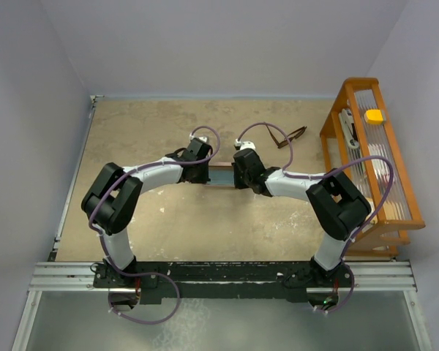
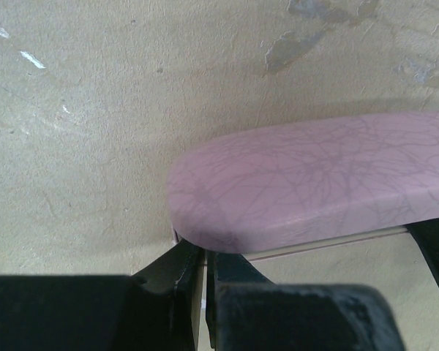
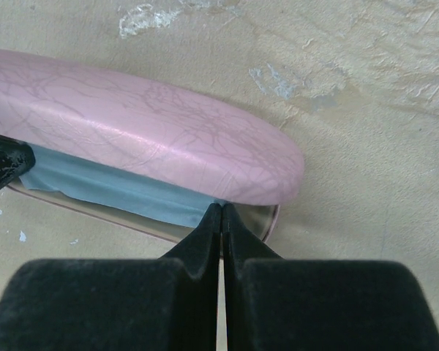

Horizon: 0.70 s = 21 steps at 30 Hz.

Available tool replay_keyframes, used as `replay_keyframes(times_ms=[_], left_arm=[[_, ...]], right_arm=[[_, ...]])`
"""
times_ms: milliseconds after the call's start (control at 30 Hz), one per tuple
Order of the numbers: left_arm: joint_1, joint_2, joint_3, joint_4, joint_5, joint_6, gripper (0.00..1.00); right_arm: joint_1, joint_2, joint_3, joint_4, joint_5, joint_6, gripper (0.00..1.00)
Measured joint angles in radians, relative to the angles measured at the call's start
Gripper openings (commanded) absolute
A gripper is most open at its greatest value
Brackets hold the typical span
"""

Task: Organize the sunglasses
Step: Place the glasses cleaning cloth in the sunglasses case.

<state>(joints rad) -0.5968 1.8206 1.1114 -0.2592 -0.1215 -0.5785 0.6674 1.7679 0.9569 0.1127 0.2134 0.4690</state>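
My left pincer [image 2: 205, 257] is closed tight, its black fingers at the rounded end of the pink case [image 2: 314, 183], just under the lid. My right pincer [image 3: 221, 213] is closed too, its tips at the rim of the lower shell at the other end. The lid looks like leather with fine crackle lines and stands a little open. A soft light blue cloth [image 3: 117, 191] lies inside. The sunglasses [image 1: 291, 137], thin and dark brown, lie on the rough beige counter [image 1: 154, 124], well apart from the case, near the wooden rack [image 1: 362, 81].
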Motion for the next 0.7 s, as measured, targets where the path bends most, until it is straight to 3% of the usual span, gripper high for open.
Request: replay_keyframes(times_ms=[700], left_arm=[[0.0, 0.005, 0.019, -0.044, -0.004, 0.023, 0.0]], right_arm=[[0.016, -0.004, 0.054, -0.151, 0.013, 0.006, 0.0]])
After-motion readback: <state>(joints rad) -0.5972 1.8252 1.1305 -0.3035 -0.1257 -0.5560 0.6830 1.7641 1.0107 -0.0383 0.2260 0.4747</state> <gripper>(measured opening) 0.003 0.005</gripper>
